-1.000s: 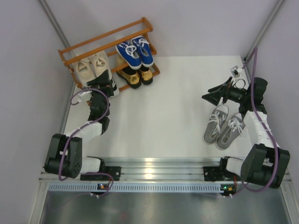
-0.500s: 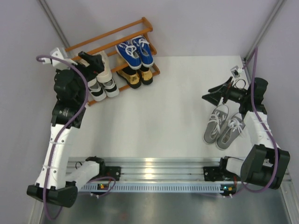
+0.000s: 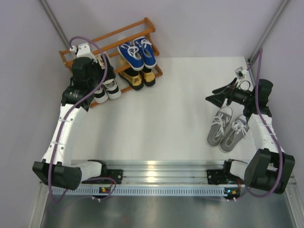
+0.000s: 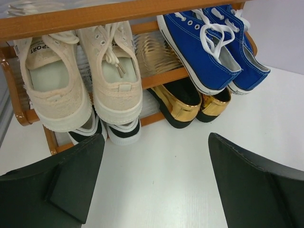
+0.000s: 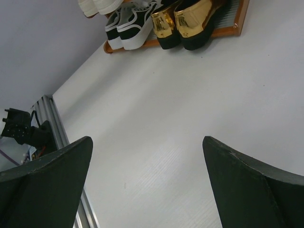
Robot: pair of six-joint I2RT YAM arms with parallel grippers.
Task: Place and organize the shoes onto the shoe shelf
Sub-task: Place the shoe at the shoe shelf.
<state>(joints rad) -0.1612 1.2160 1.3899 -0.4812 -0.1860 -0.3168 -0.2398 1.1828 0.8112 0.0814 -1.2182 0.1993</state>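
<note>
At far-left corner of counter [image 3: 161, 114]: shoe shelf [image 4: 95, 16] holding beige lace-ups [image 4: 116, 90] and blue canvas sneakers [image 4: 194, 52] above, black-and-white sneakers [image 3: 108, 89] and gold loafers [image 4: 178, 102] below. Left tool [image 4: 152, 156] hovering in front, spread wide, nothing gripped. By right edge: grey sneakers [image 3: 218, 126] on counter, right tool [image 5: 147, 147] beside, likewise spread.

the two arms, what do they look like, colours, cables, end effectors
Both the left arm and right arm have white links, black joint housings and a purple cable looping alongside. The left end effector and right end effector are black, each two matte wedge-shaped fingers.
</note>
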